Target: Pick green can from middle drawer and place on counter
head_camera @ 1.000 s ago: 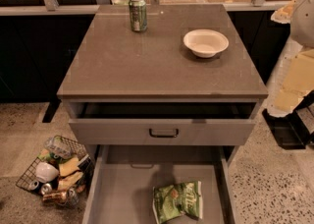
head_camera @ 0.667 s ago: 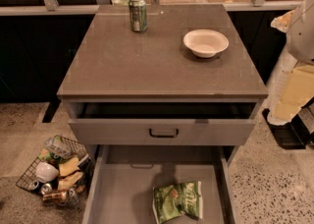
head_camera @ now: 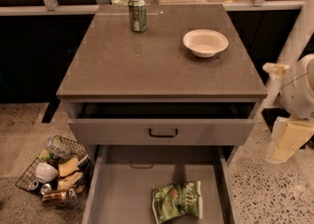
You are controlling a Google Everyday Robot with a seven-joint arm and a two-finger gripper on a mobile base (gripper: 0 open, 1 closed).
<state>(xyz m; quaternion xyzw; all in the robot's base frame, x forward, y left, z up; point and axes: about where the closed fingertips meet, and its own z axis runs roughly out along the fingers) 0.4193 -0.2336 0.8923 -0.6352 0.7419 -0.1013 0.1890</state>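
Note:
A crumpled green foil snack bag [head_camera: 176,201], lies flat on the floor of the open middle drawer [head_camera: 122,193], toward its front right. The counter [head_camera: 147,61] is the wide grey-brown top of the cabinet above it. My arm comes in at the right edge, with a white round joint [head_camera: 300,88]. The pale yellow gripper [head_camera: 289,142] hangs below the joint, beside the cabinet's right side. It is to the right of the bag and higher than it, and touches nothing.
An upright green-and-silver drink can [head_camera: 137,14] stands at the counter's back left and a white bowl [head_camera: 205,42] at its back right. The top drawer [head_camera: 163,130] with a black handle is slightly open. A wire basket of trash [head_camera: 55,171] sits on the floor at left.
My arm and gripper have moved down along the right edge, from counter height to the level of the top drawer. The bag, can and bowl have not moved.

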